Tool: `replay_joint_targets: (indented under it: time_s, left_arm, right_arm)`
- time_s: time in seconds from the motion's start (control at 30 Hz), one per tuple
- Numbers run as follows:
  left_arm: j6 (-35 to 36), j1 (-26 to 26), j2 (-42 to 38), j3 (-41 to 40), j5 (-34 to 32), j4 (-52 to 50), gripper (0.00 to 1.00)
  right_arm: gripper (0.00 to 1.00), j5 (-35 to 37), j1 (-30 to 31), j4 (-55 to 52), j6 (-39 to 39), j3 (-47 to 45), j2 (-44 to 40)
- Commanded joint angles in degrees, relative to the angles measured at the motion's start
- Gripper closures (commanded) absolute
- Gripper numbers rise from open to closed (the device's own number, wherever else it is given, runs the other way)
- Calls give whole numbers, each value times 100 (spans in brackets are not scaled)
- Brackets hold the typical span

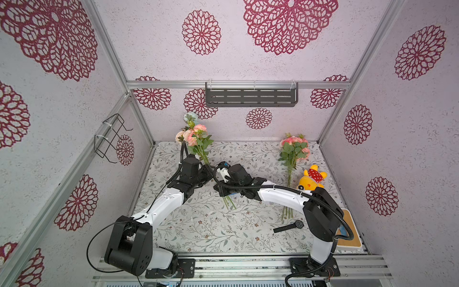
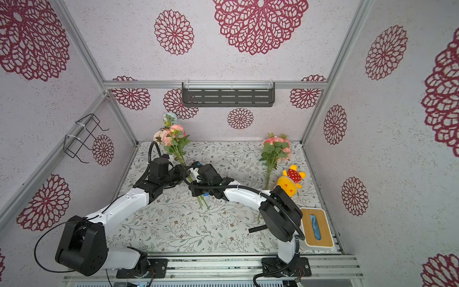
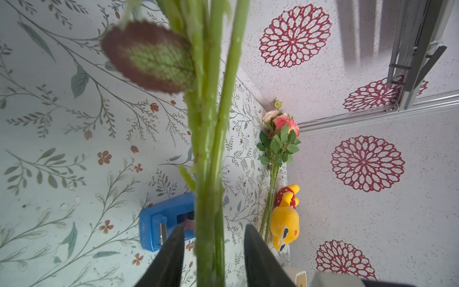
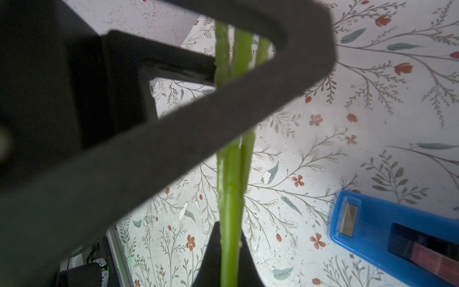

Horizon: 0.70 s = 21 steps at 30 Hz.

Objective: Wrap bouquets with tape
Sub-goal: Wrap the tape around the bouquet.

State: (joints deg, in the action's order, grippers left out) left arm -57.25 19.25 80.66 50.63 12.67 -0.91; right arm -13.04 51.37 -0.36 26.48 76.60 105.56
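Thin green stems (image 3: 208, 149) of the pink-and-blue bouquet (image 1: 196, 139) run bunched together.

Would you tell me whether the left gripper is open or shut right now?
Open: the left gripper has its fingers standing apart, with a gap beside the stems.

Above the floral-patterned table (image 1: 198, 231), the pink-and-peach rose bouquet with a pale blue bloom (image 1: 196, 139) is at rear left, stems running toward centre. The blue plastic tape dispenser (image 3: 159, 223) sits beside those stems. The second pink rose bouquet (image 1: 293, 151) lies at rear right. The yellow plush toy (image 1: 311, 177) is just right of it, and the black wristwatch (image 1: 289, 226) is near its stem ends, in front.
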Motion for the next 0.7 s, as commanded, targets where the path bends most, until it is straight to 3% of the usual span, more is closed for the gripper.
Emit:
replay_joint_targets:
  time_s: [0.0, 0.17, 0.53, 0.57, 0.63, 0.67]
  left_arm:
    - [87, 80, 114, 94, -70, -50, 58]
    - [65, 121, 221, 132, -10, -87, 63]
    - [158, 149, 318, 304, -67, -371, 100]
    - [167, 143, 310, 306, -71, -375, 100]
    - [175, 133, 283, 307, -111, -393, 100]
    - [187, 127, 259, 292, -115, -378, 100]
  right_arm:
    - [100, 281, 79, 89, -309, 373, 5]
    - [100, 841, 248, -458, -633, 651, 139]
    - [100, 861, 341, -630, -793, 759, 218]
    - [91, 788, 332, -600, -769, 726, 193]
    - [61, 586, 278, -495, -611, 614, 99]
    - [53, 418, 231, -425, -551, 536, 14]
